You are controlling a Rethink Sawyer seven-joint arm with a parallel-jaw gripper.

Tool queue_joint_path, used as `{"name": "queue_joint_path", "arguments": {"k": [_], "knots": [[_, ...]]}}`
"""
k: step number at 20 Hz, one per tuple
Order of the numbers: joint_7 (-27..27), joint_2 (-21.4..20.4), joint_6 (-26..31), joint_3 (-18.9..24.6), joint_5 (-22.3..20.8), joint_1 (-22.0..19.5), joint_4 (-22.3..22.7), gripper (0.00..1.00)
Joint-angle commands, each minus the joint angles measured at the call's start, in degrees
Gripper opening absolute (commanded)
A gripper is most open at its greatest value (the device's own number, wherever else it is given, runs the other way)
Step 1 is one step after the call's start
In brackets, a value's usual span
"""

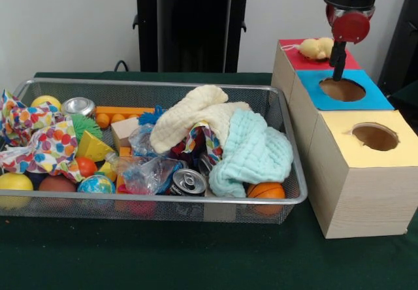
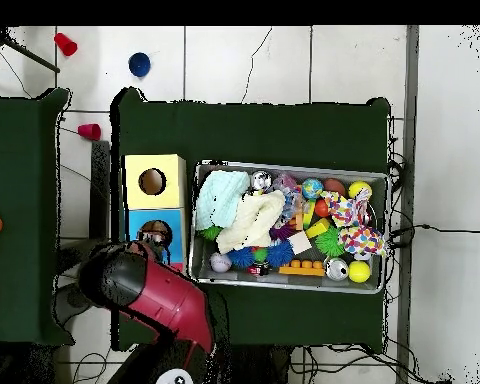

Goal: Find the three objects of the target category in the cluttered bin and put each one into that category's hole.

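No plush toy shows in the basket on the green counter, though the cream and mint cloths heaped there could hide one. Beyond it, the gripper hangs just over the blue box's hole; whether its jaws are spread, I cannot tell. Farthest, a yellow toy lies on the red box behind the blue box, seemingly misplaced or waiting, so work likely remains.

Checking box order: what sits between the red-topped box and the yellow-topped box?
In the front view, the blue-topped box with its round hole, gripper hanging over it.
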Motion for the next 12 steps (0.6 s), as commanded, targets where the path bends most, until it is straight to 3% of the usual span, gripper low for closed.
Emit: {"name": "queue_joint_path", "arguments": {"k": [1, 5, 12], "knots": [[4.42, -0.96, 4.25, 0.91, -2.98, -5.13, -5.27, 1.0], [0.7, -1.26, 6.1, 2.42, -4.87, -9.37, -7.68, 1.0], [2.72, 0.94, 5.28, 2.81, -7.44, -9.6, -9.08, 1.0]]}}
